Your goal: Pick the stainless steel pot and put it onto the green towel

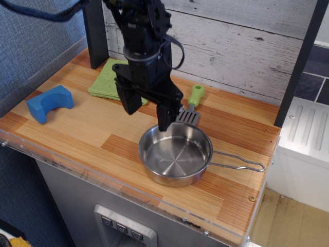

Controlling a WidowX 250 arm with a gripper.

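The stainless steel pot (176, 154) sits on the wooden tabletop (77, 128) toward the near right, empty, its thin wire-loop handle pointing right toward the tabletop's right edge. The black pincer (148, 110) hangs over the pot's far-left rim with its two fingers spread apart and nothing between them; the right finger (165, 114) reaches down just above or at the rim, though whether it touches the metal cannot be told, and the left finger (130, 100) stands outside the pot to the left. Just beyond the pot's far rim lies a green-handled slotted spatula (191, 105), its grey blade next to the rim and its handle pointing away toward the back wall (241, 46). The green towel (105, 81) lies at the far left of the tabletop, well apart from the pot and partly hidden behind the arm. A blue curved block (49, 102) rests near the left edge, away from both pot and towel.
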